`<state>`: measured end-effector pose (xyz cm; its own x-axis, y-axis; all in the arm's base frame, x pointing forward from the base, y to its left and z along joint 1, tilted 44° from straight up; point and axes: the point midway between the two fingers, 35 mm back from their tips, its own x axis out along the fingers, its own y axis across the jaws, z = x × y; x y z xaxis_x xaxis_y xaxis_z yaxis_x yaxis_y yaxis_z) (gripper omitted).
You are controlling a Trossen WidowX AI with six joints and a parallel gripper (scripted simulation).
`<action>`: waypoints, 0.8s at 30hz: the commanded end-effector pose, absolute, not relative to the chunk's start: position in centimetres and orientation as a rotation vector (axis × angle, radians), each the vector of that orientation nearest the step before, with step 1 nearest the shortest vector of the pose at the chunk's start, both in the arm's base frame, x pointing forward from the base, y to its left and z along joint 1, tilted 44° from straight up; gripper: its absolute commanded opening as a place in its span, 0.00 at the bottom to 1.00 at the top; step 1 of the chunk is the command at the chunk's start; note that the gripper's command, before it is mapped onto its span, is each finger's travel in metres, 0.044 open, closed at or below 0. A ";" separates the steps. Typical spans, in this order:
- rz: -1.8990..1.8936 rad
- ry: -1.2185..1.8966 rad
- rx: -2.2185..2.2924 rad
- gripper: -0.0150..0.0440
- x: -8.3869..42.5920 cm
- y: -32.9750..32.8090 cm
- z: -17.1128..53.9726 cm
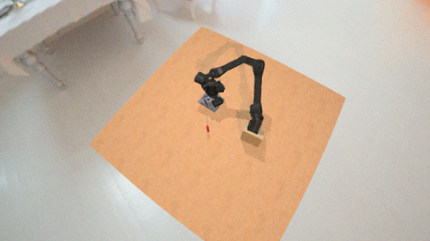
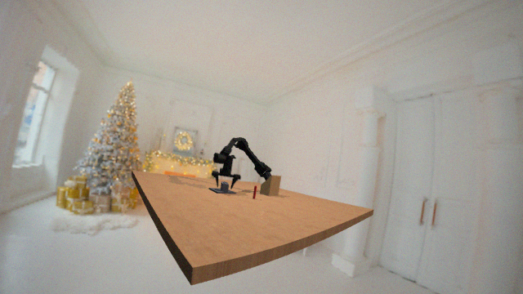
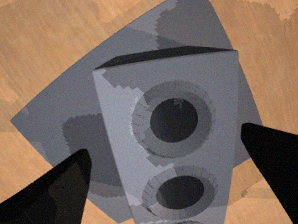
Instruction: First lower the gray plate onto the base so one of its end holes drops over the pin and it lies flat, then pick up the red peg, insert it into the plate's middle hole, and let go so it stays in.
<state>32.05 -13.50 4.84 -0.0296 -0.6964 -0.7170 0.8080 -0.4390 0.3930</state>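
Observation:
My gripper (image 2: 225, 187) (image 3: 166, 144) is open, with a fingertip on either side of the gray plate and gaps between them in the wrist view. The plate (image 2: 224, 186) (image 3: 220, 75) is above the dark gray base (image 1: 211, 108) (image 2: 214, 189) (image 3: 65, 102). It looks tilted, with its end at the top of the wrist view nearer the camera. Two of its round holes show fully. The base pin is hidden, so I cannot tell whether a hole is around it. The red peg (image 1: 207, 129) (image 2: 254, 192) stands upright on the table, apart from the base.
The arm's beige mounting block (image 1: 251, 138) (image 2: 270, 186) stands on the wooden table (image 1: 177, 165) (image 2: 245, 229), on the far side of the peg from the base in the exterior view. The arm arches over from this block to the base.

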 end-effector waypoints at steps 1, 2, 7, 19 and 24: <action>-1.710 0.143 1.095 1.00 32.1 -13.5 4.9; -1.710 0.144 1.095 1.00 32.1 -13.3 5.1; -1.711 0.157 1.095 1.00 32.9 -8.1 10.1; -1.700 0.200 1.054 1.00 32.7 -4.1 12.1; -1.597 0.501 0.792 1.00 31.1 2.0 6.2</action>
